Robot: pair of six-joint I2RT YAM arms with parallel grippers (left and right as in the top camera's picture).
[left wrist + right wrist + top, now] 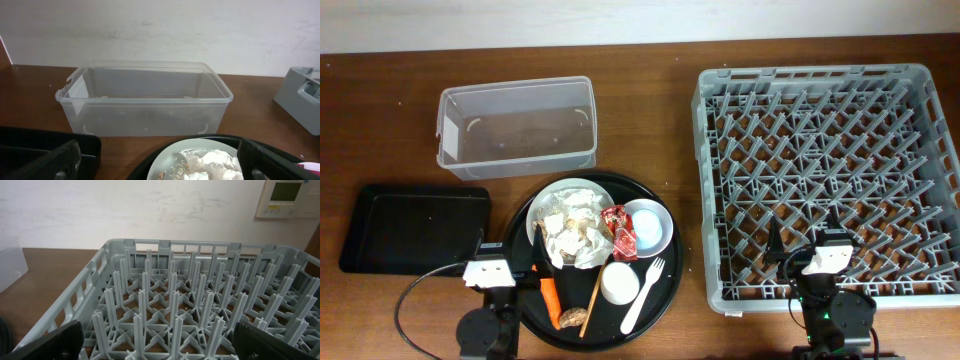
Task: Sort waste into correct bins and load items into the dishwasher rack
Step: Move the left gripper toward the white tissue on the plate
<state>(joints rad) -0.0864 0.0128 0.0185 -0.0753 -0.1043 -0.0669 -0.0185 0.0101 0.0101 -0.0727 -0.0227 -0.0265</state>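
Dark brown wooden tabletop (650,130), pale wall behind. Landmark for these notes: round black tray (670,280), near the front edge.

- On the round tray: wide pale bowl (545,205) heaped with crumpled napkins (575,230) and grainy food. Red wrapper (620,232) lies against the bowl's right side, touching the small bowl (648,228). White cup (618,282), fork (643,293), wooden stick (592,300) and carrot (550,300) sit along the tray's front.
- Beyond the round tray: clear tub (517,160), nothing in it.
- Left of the round tray: shallow black tray (415,228), nothing in it.
- Right of the round tray, close beside it: dishwasher rack (705,200), no dishes loaded.

Judgement: sorting not begun; first pick is due.

How to do it well:
- Lift loose waste off first: napkins or wrapper, pinched from above at a raised fold.
- Keep the bowl from tipping or sliding; food would spill onto the tray.
- Carrot lies just beside the stick; close on one only.
- Dishes go to the rack only once emptied, seated between pegs.
- Which bin takes which waste cannot be told from here.

Pincers:
- Left pincer (157,145): spread wide, grasping nothing, touching nothing. Hangs at the round tray's front-left rim, facing the tub.
- Right pincer (156,325): spread wide, grasping nothing. Hangs over the rack's front edge, right of the round tray; cannot tell whether it clears the pegs.
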